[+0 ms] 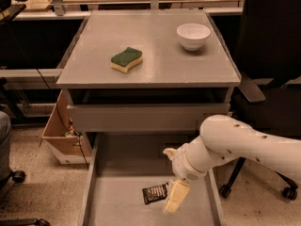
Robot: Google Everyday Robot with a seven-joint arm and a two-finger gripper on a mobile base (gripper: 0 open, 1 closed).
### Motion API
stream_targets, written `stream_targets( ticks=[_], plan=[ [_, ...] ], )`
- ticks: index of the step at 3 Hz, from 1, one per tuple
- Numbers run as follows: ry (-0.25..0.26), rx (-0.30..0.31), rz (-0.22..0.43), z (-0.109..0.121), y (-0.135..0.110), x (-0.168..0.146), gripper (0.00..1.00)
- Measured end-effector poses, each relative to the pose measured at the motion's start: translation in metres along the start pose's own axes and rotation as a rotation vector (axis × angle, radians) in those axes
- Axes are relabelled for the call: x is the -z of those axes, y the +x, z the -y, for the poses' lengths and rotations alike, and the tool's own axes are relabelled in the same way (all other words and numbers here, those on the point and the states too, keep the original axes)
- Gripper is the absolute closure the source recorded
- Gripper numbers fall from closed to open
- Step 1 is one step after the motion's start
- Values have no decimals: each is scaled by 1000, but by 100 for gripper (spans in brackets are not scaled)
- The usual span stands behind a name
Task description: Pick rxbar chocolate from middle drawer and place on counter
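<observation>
The rxbar chocolate, a small dark wrapper with pale lettering, lies flat on the floor of the open middle drawer, near its centre. My white arm reaches in from the right. My gripper, with pale cream fingers, hangs over the drawer just right of the bar, its tip close beside the bar's right end. The bar lies free on the drawer floor. The grey counter tops the cabinet above the drawer.
A green-and-yellow sponge and a white bowl sit on the counter. A shallower drawer front stands slightly out above. A cardboard box is at the cabinet's left. A black office chair stands at the right.
</observation>
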State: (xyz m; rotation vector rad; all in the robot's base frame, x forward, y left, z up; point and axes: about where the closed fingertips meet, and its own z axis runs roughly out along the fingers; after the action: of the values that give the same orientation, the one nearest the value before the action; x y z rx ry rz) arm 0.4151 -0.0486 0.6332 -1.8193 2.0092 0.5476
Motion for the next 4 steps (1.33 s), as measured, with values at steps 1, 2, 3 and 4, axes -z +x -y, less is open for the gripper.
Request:
stream_targets(
  ticks=[1,2,3,4],
  plan=[
    [0,0,0,0,0,0,0],
    [-7,-2,13,-2,-3,-9,0],
    [-25,5,29,1,-11,-25,0],
    [-40,13,46,3,-19,-39,0]
  ],
)
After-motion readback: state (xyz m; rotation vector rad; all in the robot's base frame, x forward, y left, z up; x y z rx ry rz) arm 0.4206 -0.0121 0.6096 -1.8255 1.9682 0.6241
